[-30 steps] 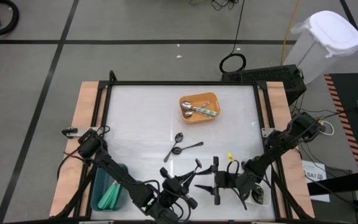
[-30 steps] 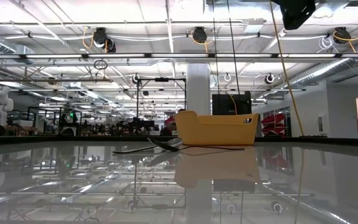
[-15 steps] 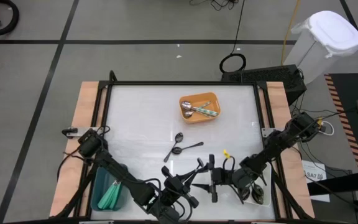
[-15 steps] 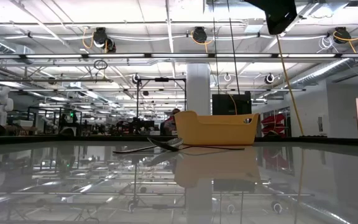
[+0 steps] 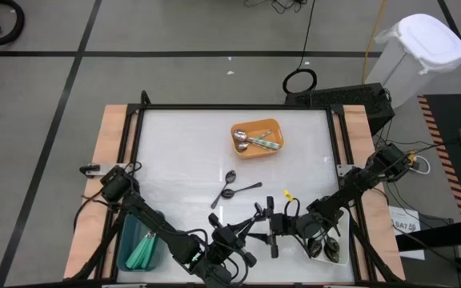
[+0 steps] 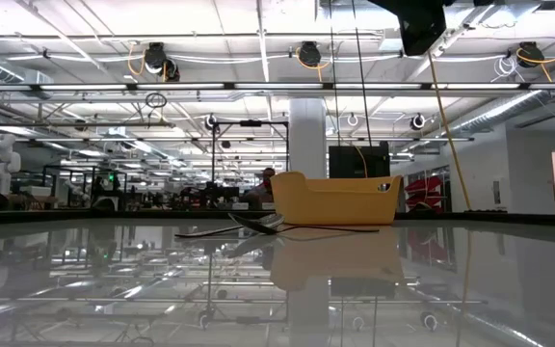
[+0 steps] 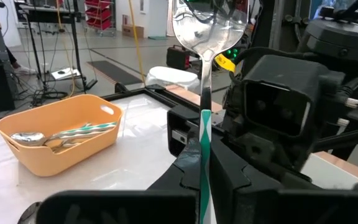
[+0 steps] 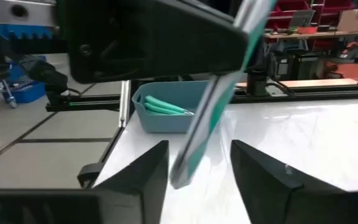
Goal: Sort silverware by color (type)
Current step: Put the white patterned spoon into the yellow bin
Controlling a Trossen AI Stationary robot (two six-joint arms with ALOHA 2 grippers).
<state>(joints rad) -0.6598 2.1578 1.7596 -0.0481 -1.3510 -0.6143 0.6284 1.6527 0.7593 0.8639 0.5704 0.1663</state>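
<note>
My left gripper (image 7: pixel 204 163) is shut on a spoon with a silver bowl (image 7: pixel 209 28) and a teal striped handle, held above the table's near middle (image 5: pixel 252 220). My right gripper (image 8: pixel 194 186) faces it at close range, open. Its two fingers stand on either side of the handle's free end (image 8: pixel 185 167) without touching it. Two black spoons (image 5: pixel 232 189) lie flat on the table's middle. The orange tray (image 5: pixel 274 126) holds a few spoons. My left gripper pinches the spoon's teal handle (image 7: pixel 204 134) between its two fingers, partway along its length. The spoon is lifted clear of the table. Its bowl sticks out on one side of the fingers, and the handle's end sticks out toward my right gripper.
A teal tray (image 5: pixel 126 240) with teal-handled pieces sits at the near left corner. A white tray (image 5: pixel 332 254) with spoons sits at the near right, under my right arm. The table's far left area is bare white surface (image 5: pixel 174 152).
My right gripper has moved toward the table's left, closing in on my left gripper and the held spoon. Its fingers now stand around the handle's end. My left gripper has kept its hold on the spoon.
</note>
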